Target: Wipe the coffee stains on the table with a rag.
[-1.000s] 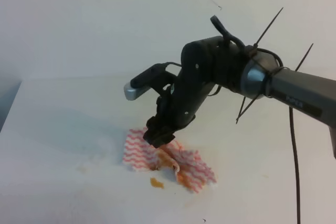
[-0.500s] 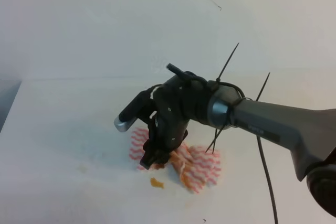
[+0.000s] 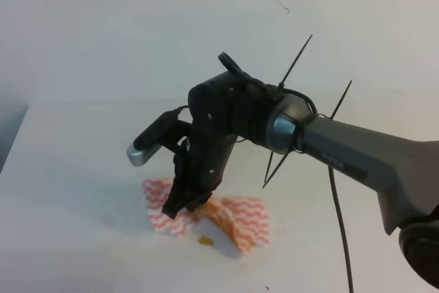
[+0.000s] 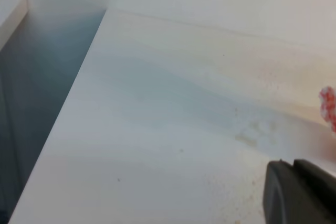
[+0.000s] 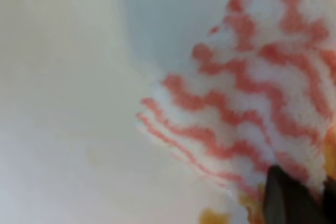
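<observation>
Desk (image 3: 75,169) surface is spreading white under everything you are working over. Your right gripper (image 3: 184,204) is pressing down, clenched on the zigzag rag (image 3: 243,221), which is lying bunched near the desk's front middle. Coffee stains (image 3: 205,241) are sitting just beside the rag's front edge. Your left gripper (image 4: 299,195) is showing only partly; I cannot tell its state.

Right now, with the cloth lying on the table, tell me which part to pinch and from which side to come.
Pinch the raised, stained fold in the middle of the cloth, coming straight down from above. The rest lies flat on the table, leaving no edge to get under, while that bunched ridge stands up enough for fingertips. The right gripper is already down at that spot, seemingly closed on it.
</observation>
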Robot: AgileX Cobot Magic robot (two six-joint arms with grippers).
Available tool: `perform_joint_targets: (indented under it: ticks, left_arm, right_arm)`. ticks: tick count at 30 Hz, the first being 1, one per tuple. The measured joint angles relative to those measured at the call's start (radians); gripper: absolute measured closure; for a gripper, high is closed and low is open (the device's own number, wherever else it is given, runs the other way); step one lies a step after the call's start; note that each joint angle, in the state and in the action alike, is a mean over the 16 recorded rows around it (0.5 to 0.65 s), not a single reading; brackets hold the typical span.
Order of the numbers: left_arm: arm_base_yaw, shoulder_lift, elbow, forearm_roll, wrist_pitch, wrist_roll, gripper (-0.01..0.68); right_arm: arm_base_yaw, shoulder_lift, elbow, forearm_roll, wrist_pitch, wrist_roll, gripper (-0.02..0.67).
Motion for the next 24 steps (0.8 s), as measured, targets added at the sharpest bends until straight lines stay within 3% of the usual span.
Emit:
perform_joint_targets:
  ticks: [7, 14, 24]
  left_arm:
    - [0.0, 0.0, 0.0, 0.0, 0.0, 0.0, 0.672]
    - [0.0, 0.0, 0.0, 0.0, 0.0, 0.0, 0.672]
    - [0.0, 0.0, 0.0, 0.0, 0.0, 0.0, 0.672]
  right_arm:
    - [0.034, 0.005, -0.021, 0.069, 0.045, -0.009, 0.629]
    - [0.041, 0.025, 0.001, 0.045, 0.059, 0.027, 0.63]
    - [-0.084, 0.044, 0.009, -0.045, 0.058, 0.122, 0.631]
